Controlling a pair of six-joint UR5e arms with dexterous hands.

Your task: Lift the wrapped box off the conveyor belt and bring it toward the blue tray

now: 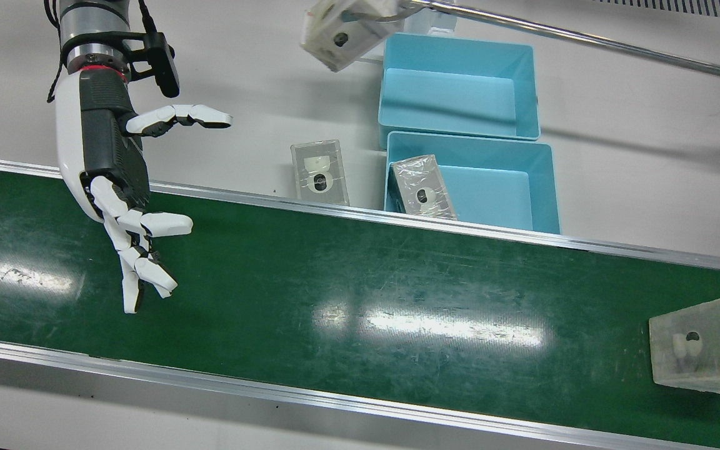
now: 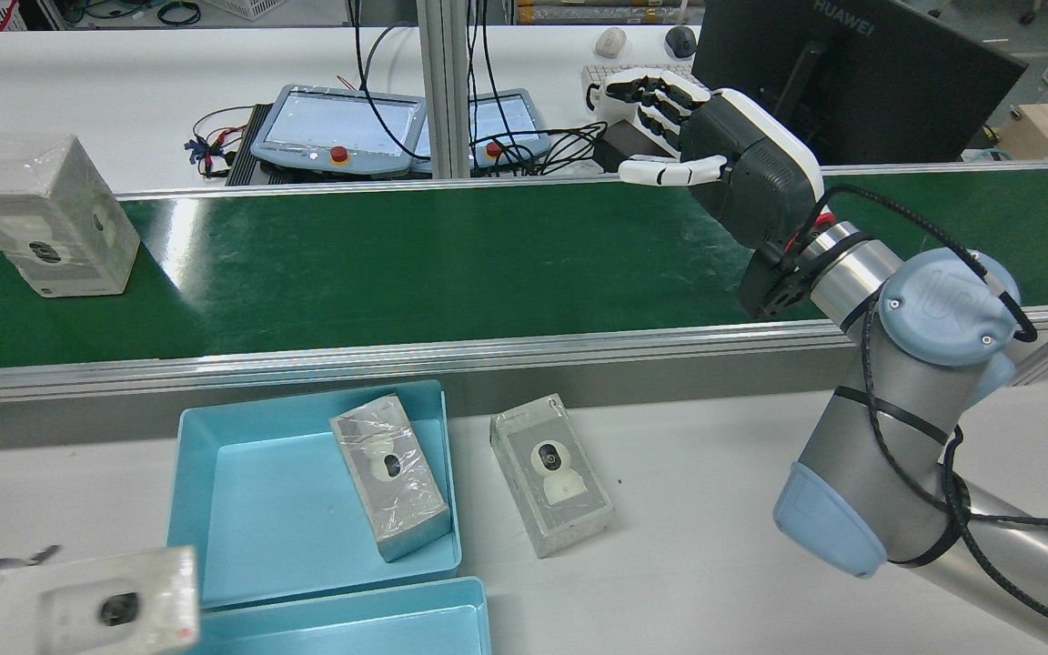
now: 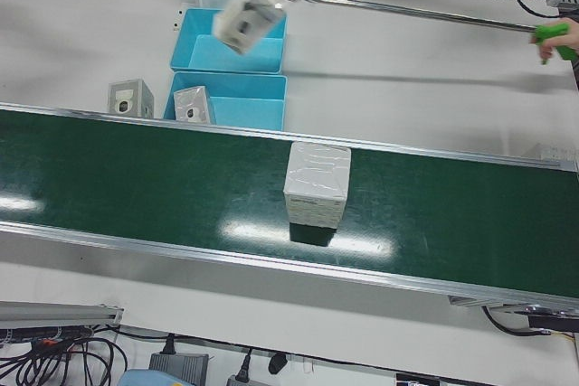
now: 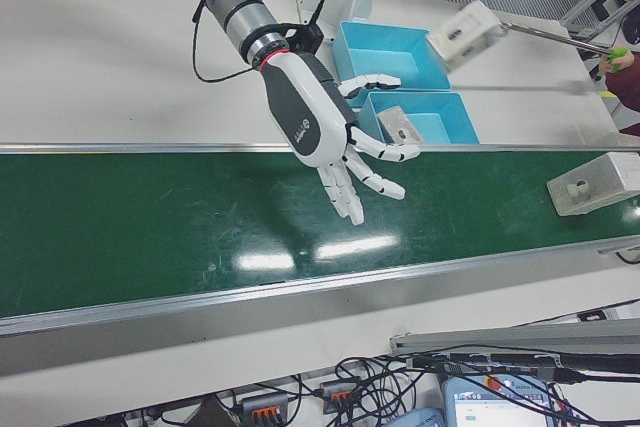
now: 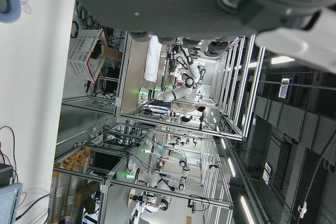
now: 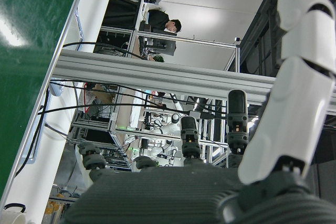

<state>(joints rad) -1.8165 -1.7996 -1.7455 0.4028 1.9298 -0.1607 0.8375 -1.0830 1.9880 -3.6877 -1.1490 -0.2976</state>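
A wrapped box (image 1: 707, 342) stands on the green conveyor belt (image 1: 360, 294) at the front view's right edge; the rear view has this box (image 2: 46, 216) at far left. My right hand (image 1: 119, 187) hovers open over the belt's other end, fingers spread, holding nothing and far from the box. The right-front view shows that hand (image 4: 330, 137) with its palm facing sideways, along the belt. Two blue trays (image 1: 491, 194) sit beside the belt's far rail. Of my left hand only a bit of grey palm (image 5: 173, 3) shows, in its own view.
One wrapped box (image 1: 424, 187) leans inside the nearer tray and another (image 1: 319, 172) lies on the table beside it. A long metal rod (image 1: 585, 39) held by a person's hand (image 3: 565, 38) carries a further box (image 1: 341, 28) above the farther tray (image 1: 447, 94).
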